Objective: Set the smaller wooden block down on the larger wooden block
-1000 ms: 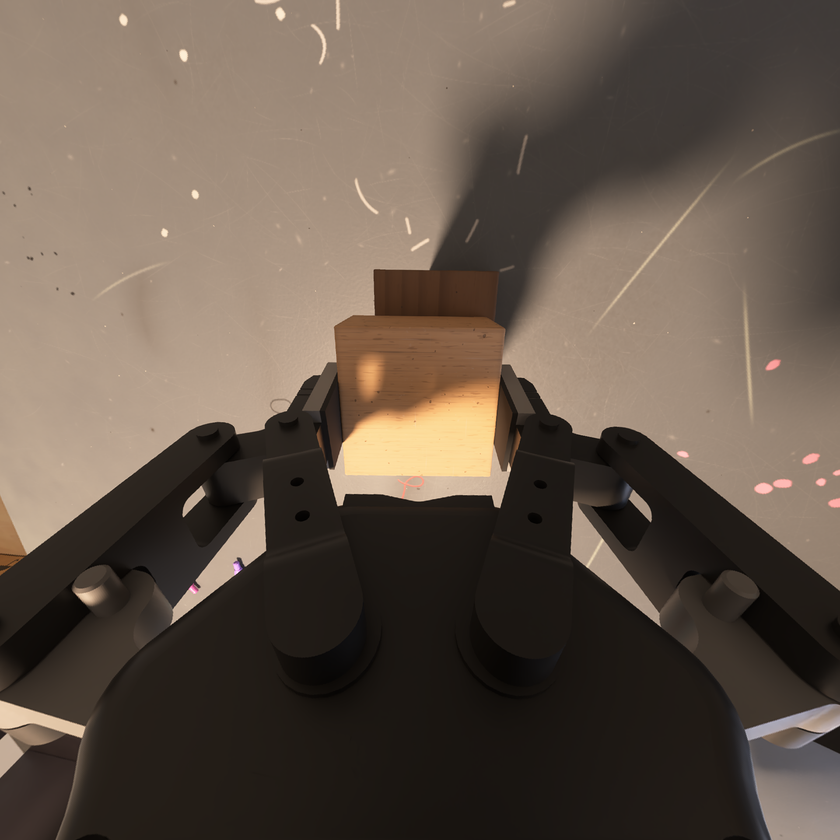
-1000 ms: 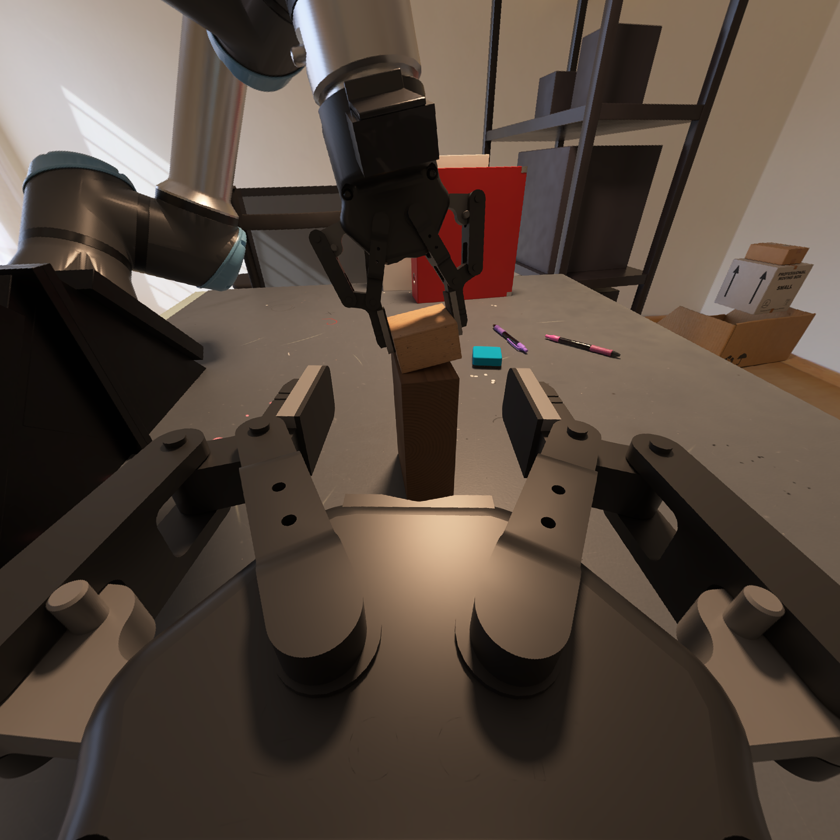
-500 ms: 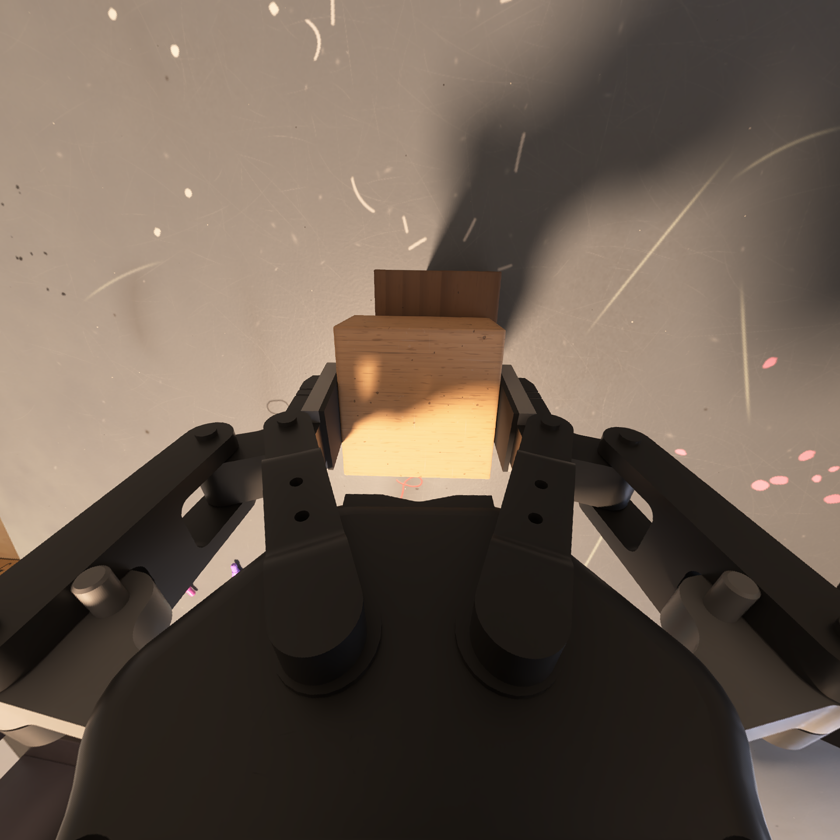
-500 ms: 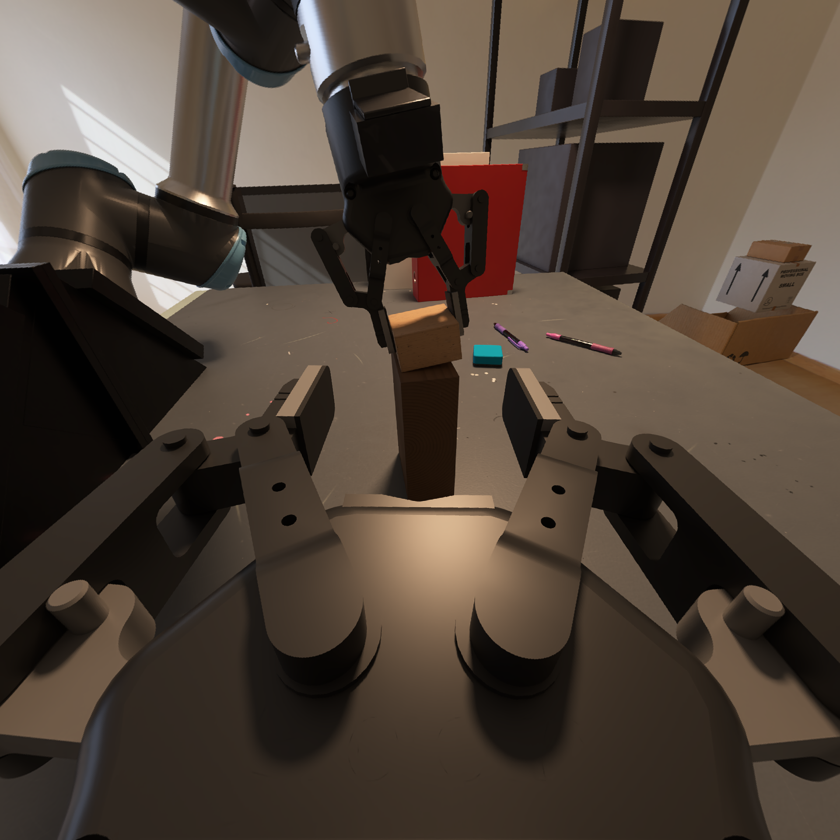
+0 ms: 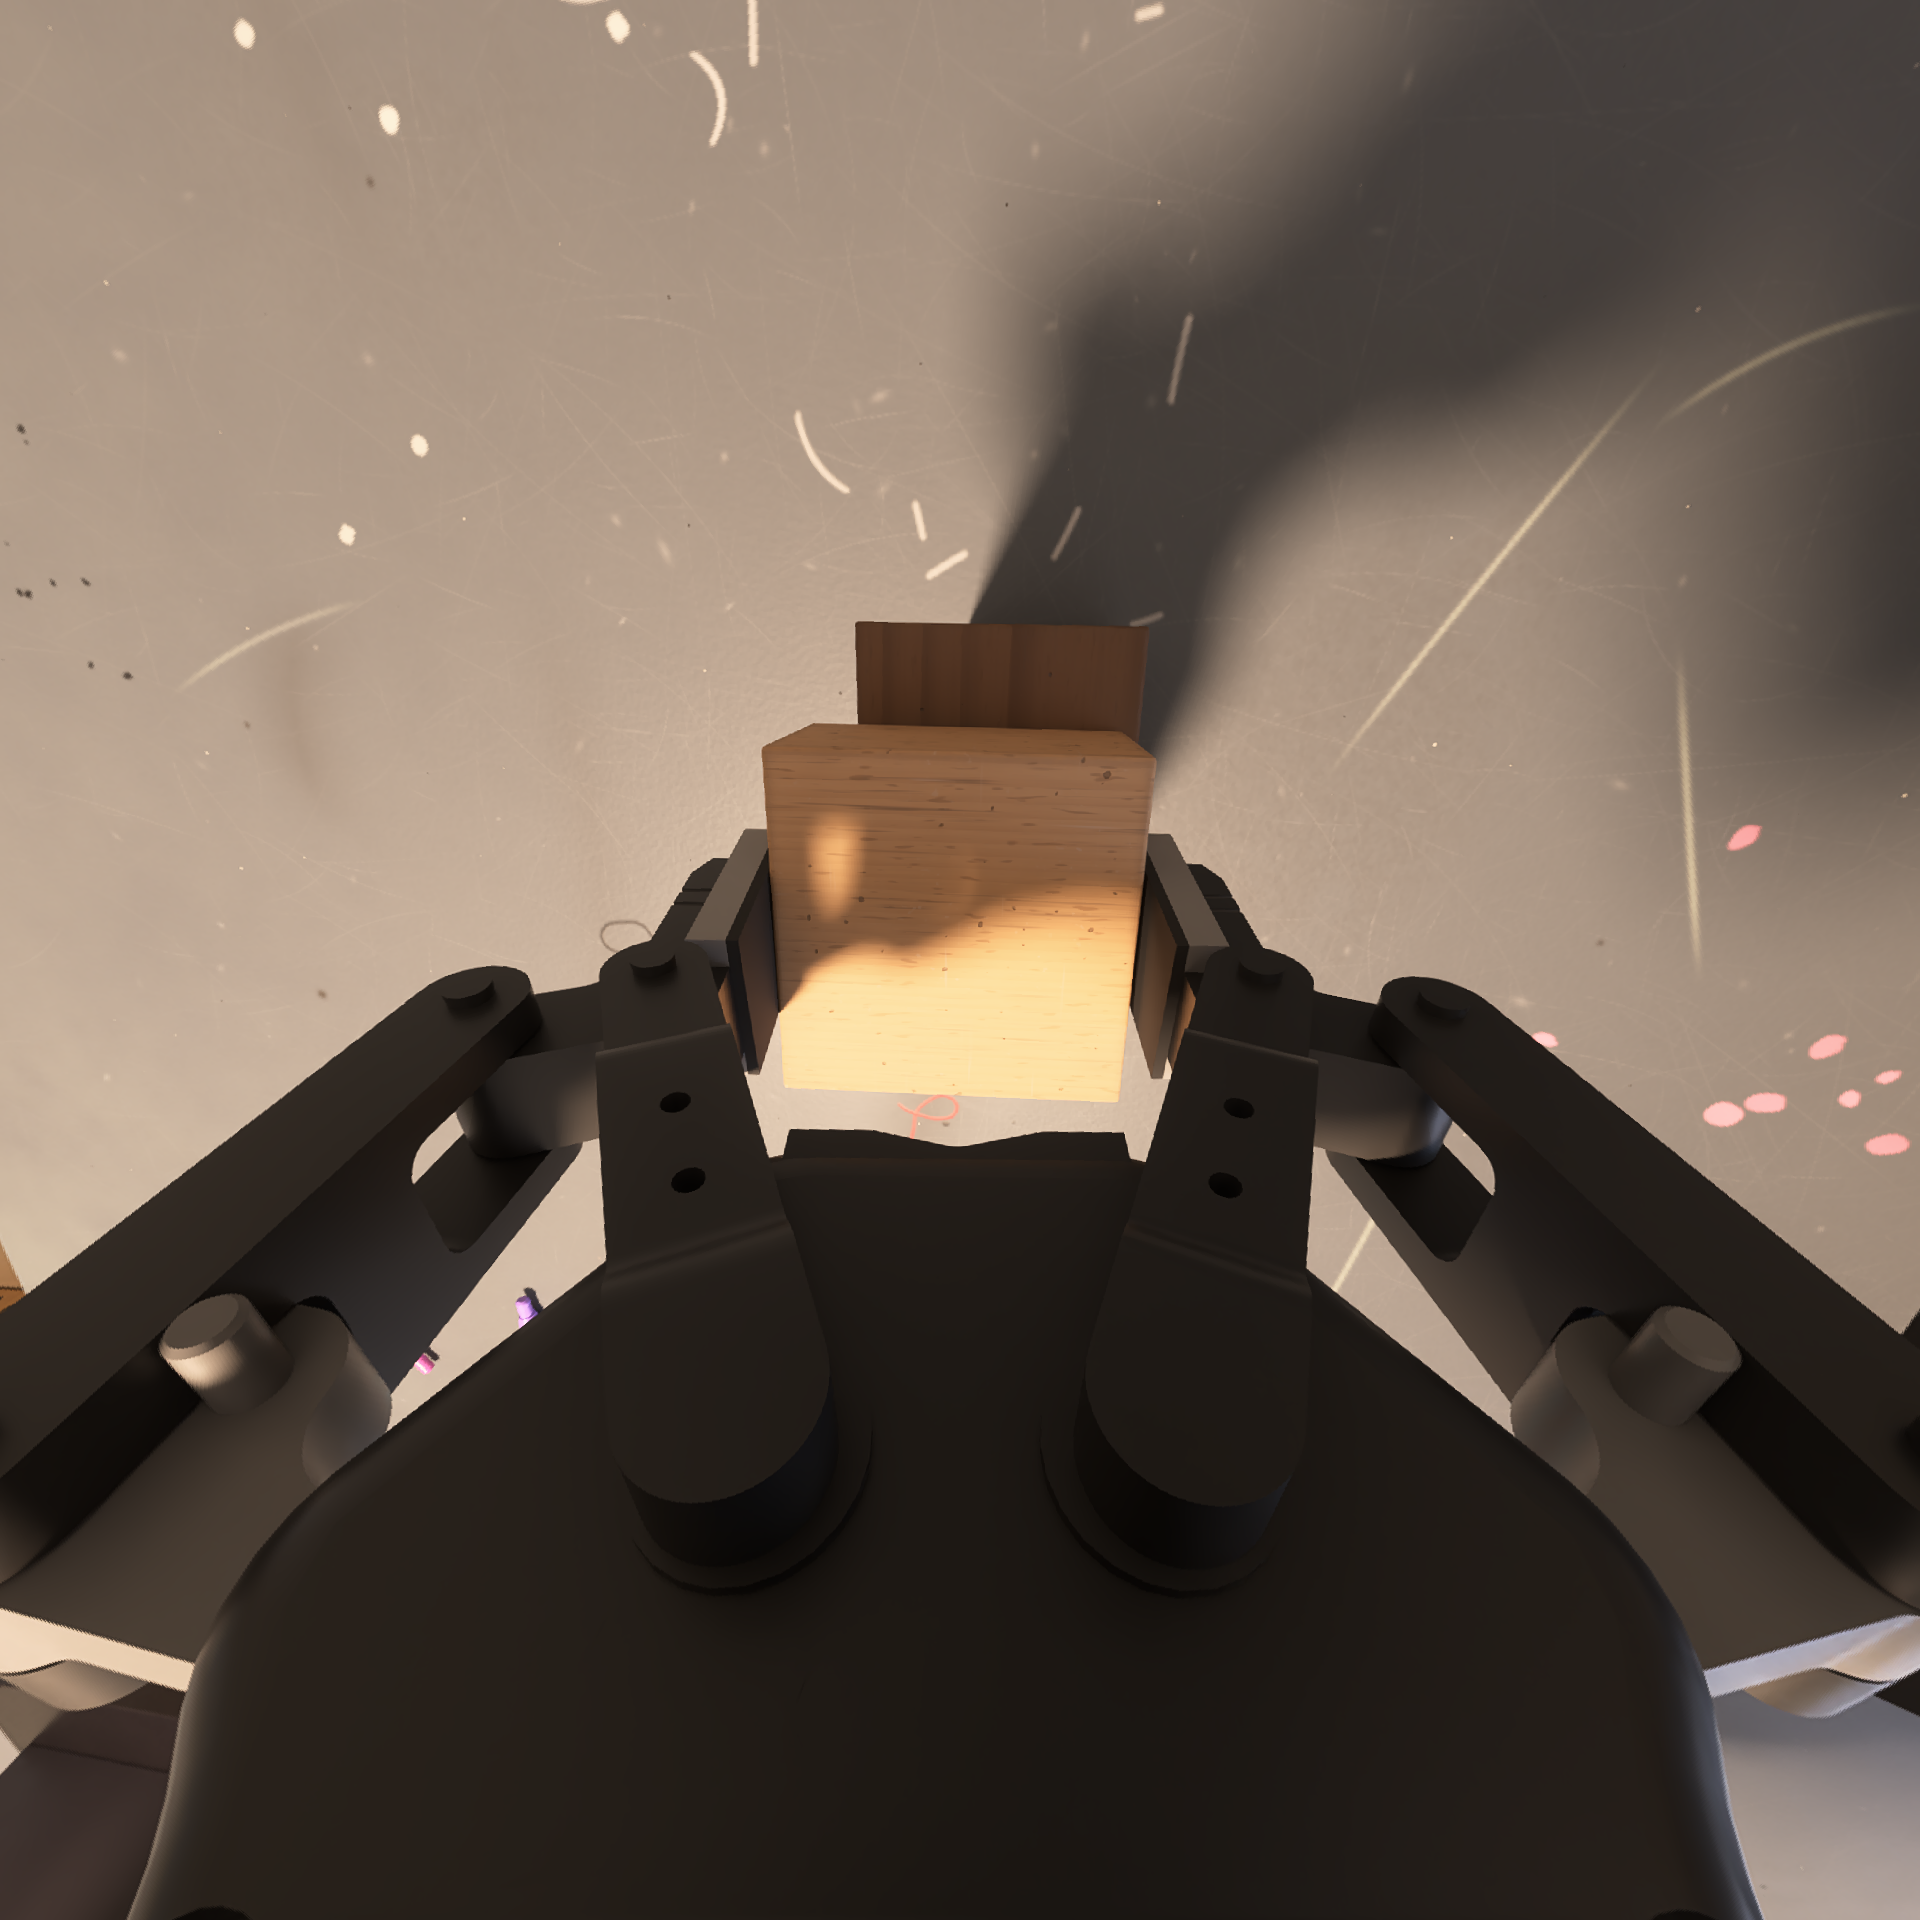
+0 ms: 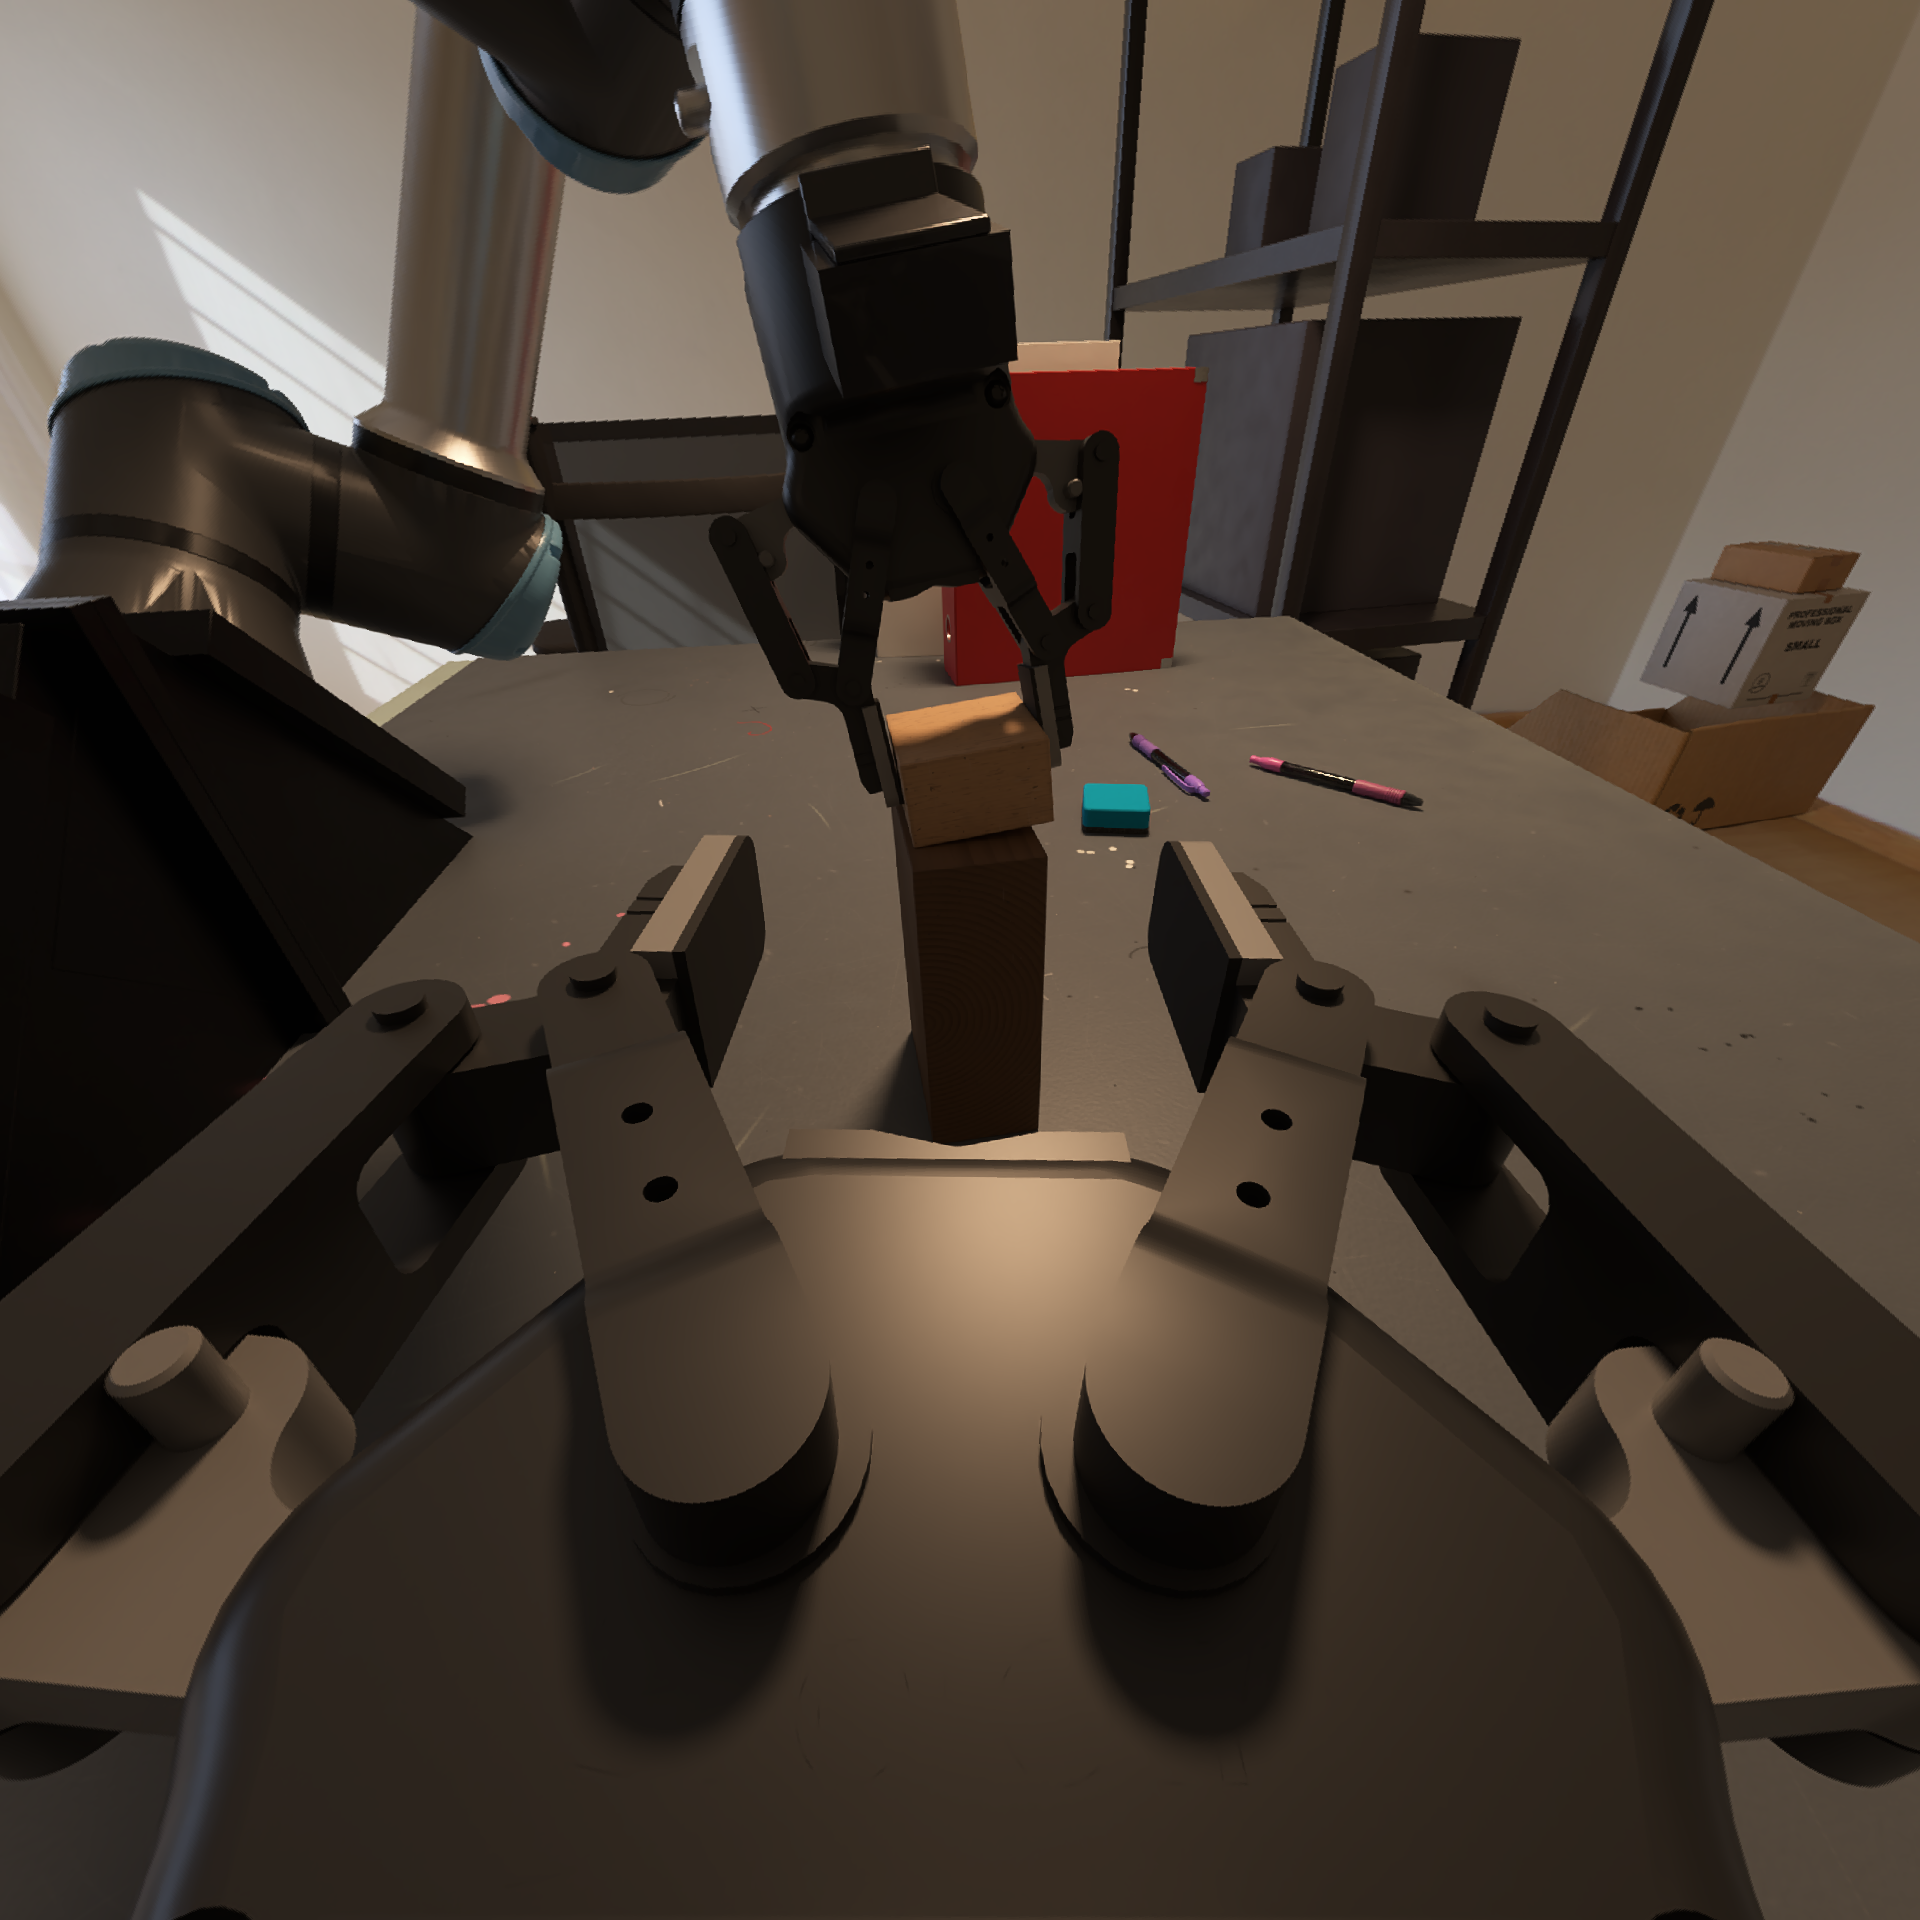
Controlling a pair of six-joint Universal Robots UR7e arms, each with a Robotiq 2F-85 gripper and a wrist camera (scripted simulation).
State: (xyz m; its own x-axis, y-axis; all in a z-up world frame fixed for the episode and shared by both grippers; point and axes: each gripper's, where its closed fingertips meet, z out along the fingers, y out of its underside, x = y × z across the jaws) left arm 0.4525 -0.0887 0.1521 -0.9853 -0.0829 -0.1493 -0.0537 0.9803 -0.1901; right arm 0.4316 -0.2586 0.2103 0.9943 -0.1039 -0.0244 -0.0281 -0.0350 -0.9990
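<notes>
My left gripper (image 5: 956, 873) is shut on the smaller, light wooden block (image 5: 956, 914), with a pad on each side. The larger, dark wooden block (image 5: 987, 670) stands upright directly under it, and only a strip of it shows past the light block. In the right wrist view the left gripper (image 6: 961, 748) holds the smaller block (image 6: 971, 774), slightly tilted, on top of the larger block (image 6: 977, 987). My right gripper (image 6: 961, 935) is open and empty, its fingers on either side of the larger block and nearer the camera.
On the grey table (image 6: 1455, 987) behind the blocks lie a teal eraser (image 6: 1115, 807), a purple pen (image 6: 1169, 764) and a pink pen (image 6: 1335, 779). A red box (image 6: 1101, 520) stands at the back, and a dark box (image 6: 156, 883) at the left. A metal shelf (image 6: 1351, 312) and cardboard boxes (image 6: 1704, 758) stand beyond the table.
My left gripper has shifted very slightly with the smaller block still in it, over the larger block. The right gripper has not moved.
</notes>
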